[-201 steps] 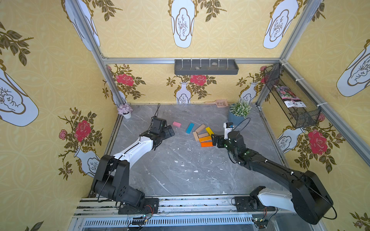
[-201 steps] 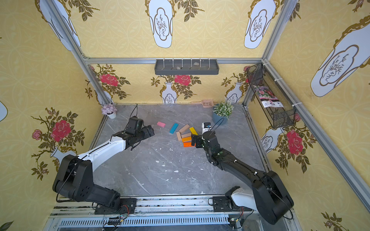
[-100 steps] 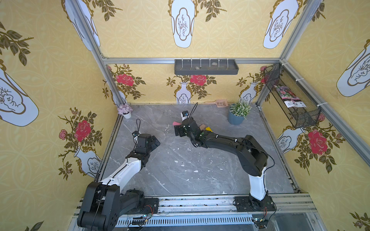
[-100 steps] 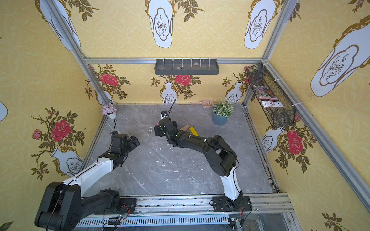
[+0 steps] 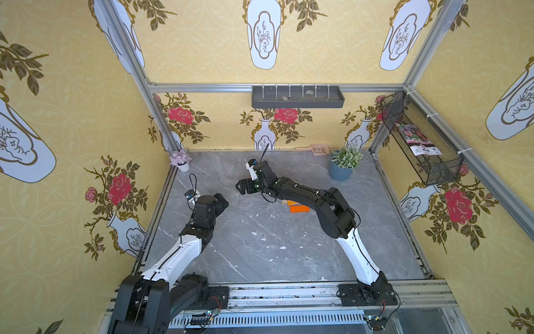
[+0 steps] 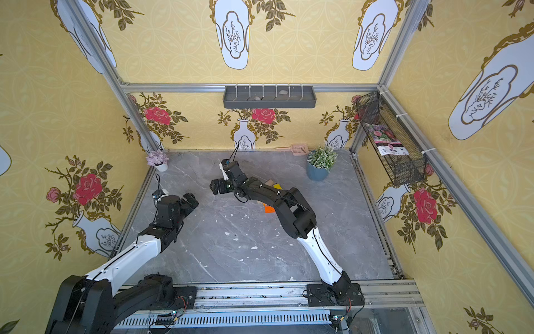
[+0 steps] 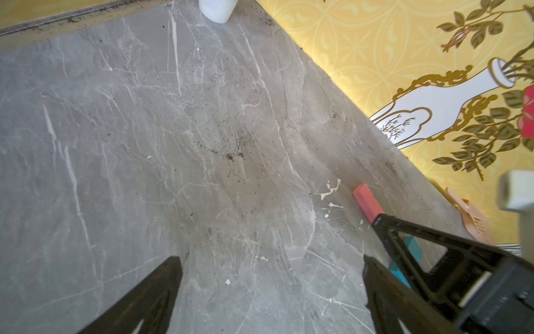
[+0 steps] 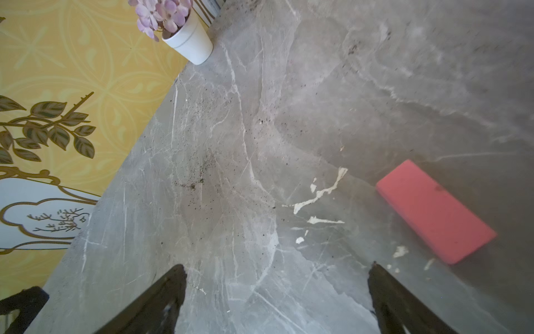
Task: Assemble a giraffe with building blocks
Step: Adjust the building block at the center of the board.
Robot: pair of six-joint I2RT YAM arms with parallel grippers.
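Both grippers hang low over the grey table. My right gripper (image 5: 240, 186) (image 8: 274, 274) is open over the back middle, and the pink block (image 8: 436, 211) lies flat just beside its fingertip, untouched. In the left wrist view the pink block (image 7: 368, 202) and a blue block (image 7: 413, 245) lie behind the right gripper's finger. My left gripper (image 5: 223, 201) (image 7: 270, 266) is open and empty, a short way left of the right one. An orange block (image 5: 299, 208), a tan one (image 6: 270, 182) and a yellow one (image 6: 278, 185) peek out from under my right arm. No whole giraffe shows.
A white pot of lilac flowers (image 5: 181, 162) stands in the back left corner. A blue pot with a green plant (image 5: 342, 167) stands at the back right. A pink slotted scoop (image 5: 319, 149) lies by the back wall. A wire basket (image 5: 419, 141) hangs on the right wall.
My right arm has swung left across the blocks, so its gripper is now by the pink block. My left arm has pulled back toward the front left. Both grippers stayed open.
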